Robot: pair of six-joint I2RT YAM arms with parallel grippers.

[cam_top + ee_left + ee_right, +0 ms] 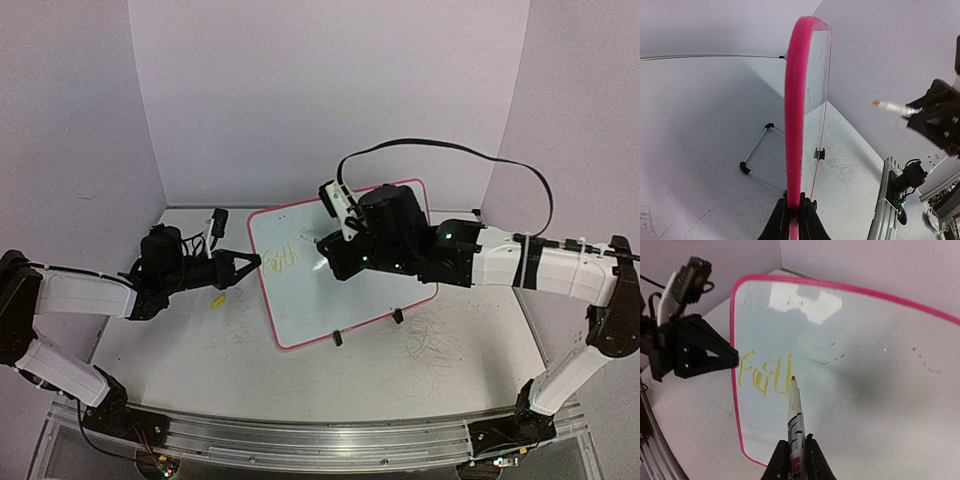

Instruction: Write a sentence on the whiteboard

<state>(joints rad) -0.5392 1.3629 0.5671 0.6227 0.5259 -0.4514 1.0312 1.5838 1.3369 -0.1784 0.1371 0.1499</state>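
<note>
The whiteboard (300,295), white with a pink rim, stands tilted at mid-table. My left gripper (252,262) is shut on its left rim; in the left wrist view the pink rim (795,100) runs edge-on up from between the jaws of the left gripper (794,210). My right gripper (795,447) is shut on a marker (795,415) whose orange tip sits at the board just right of the yellow letters "Faith" (762,375). These letters are the only part of the sentence (282,257) that shows, near the board's left edge. The whiteboard's (865,390) right side is bare.
A small yellow cap (217,299) lies on the table under the left arm. Two black clip feet (337,338) hold the board's lower edge, with a wire stand (757,150) behind it. Grey scribbles (440,340) mark the tabletop. Purple walls close in the back and sides.
</note>
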